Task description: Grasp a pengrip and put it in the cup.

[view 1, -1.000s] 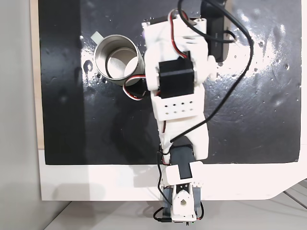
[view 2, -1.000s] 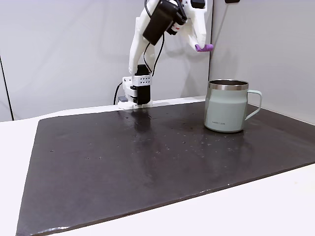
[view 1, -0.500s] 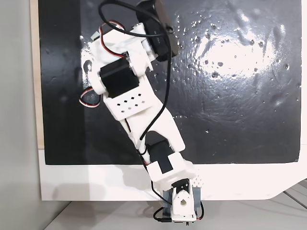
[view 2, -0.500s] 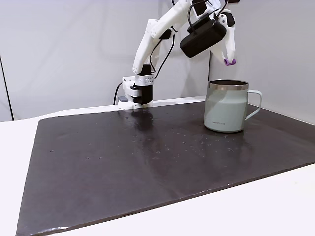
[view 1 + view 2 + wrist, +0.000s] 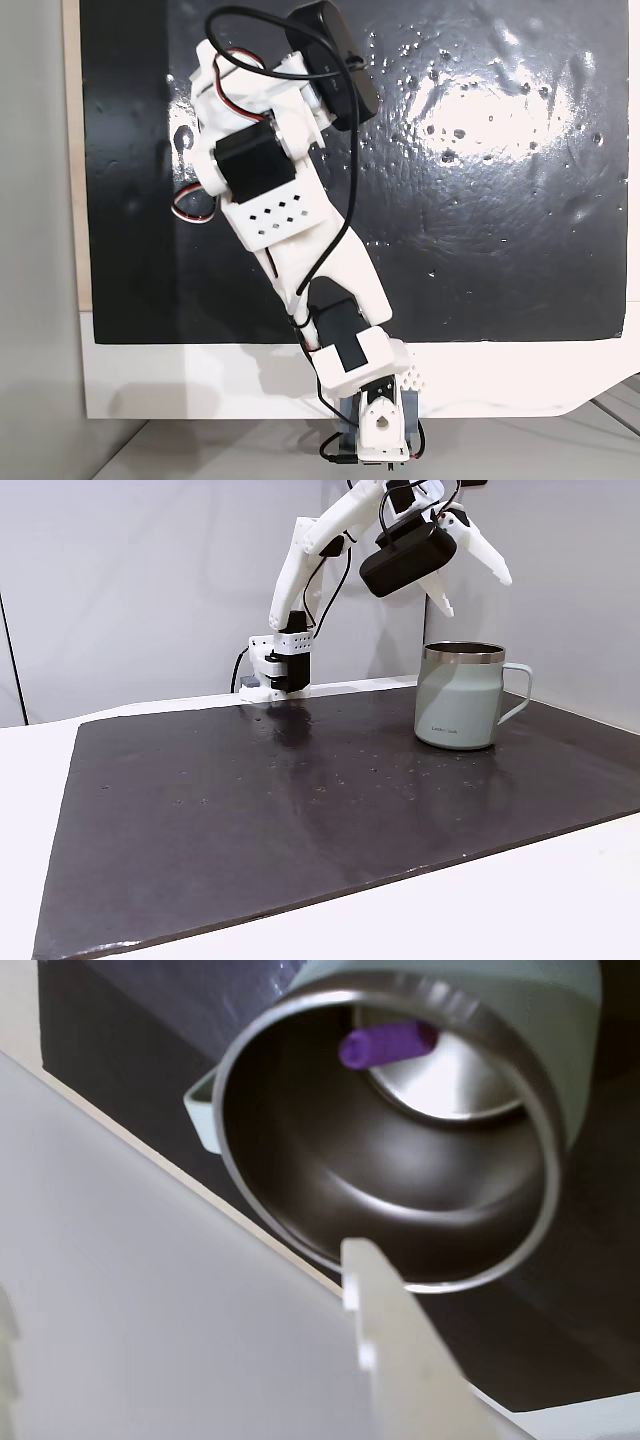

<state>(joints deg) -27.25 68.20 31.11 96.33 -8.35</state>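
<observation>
In a fixed view from the side, my gripper point(image 5: 474, 591) hangs open just above the cup point(image 5: 459, 698), a pale green mug with a silvery metal rim and a handle on its right. Nothing is between the spread fingers. The wrist view looks straight down into the cup point(image 5: 400, 1185), where the purple pengrip point(image 5: 388, 1043) lies on its side on the shiny bottom. One white finger point(image 5: 388, 1345) pokes in from the lower edge. In a fixed view from above, my arm point(image 5: 270, 190) covers the cup.
The cup stands on a wide black mat point(image 5: 250, 810) laid over a white table. The arm's base point(image 5: 281, 670) is at the mat's far edge. A pale wall rises close behind the cup. The mat's right part point(image 5: 500, 200) is bare and glossy.
The arm swung over the cup with the pengrip pinched in its fingers. The gripper has since opened, and the pengrip has dropped into the cup.
</observation>
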